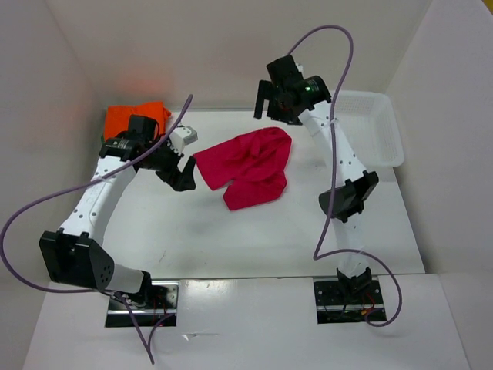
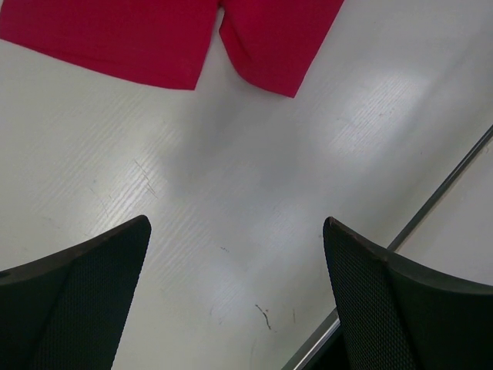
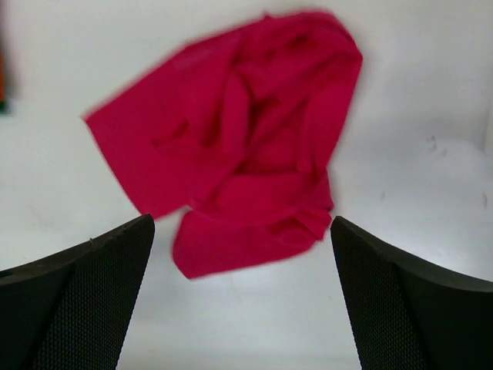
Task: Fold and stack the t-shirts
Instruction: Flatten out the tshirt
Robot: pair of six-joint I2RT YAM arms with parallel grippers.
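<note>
White tabletop, closed in by white enclosure walls on the left, back and right; the near edge carries the arm bases.

Crumpled magenta-red cloth t-shirt lies in a loose heap mid-table, toward the back. There is bare table on every side of it, the widest stretch on the near side.

Orange cloth t-shirt sits in the back-left corner by the wall, partly hidden behind the left arm. White plastic mesh basket is at the back right, along the right wall, well apart from the red shirt.

Left gripper: jaws wide, nothing between them, over bare table just left of the red shirt. In its wrist view the shirt's edge lies ahead of the fingertips, not touching.

Right gripper: jaws wide and empty, raised over the shirt's far end. Its wrist view looks down on the heap, slightly blurred, with no contact.
</note>
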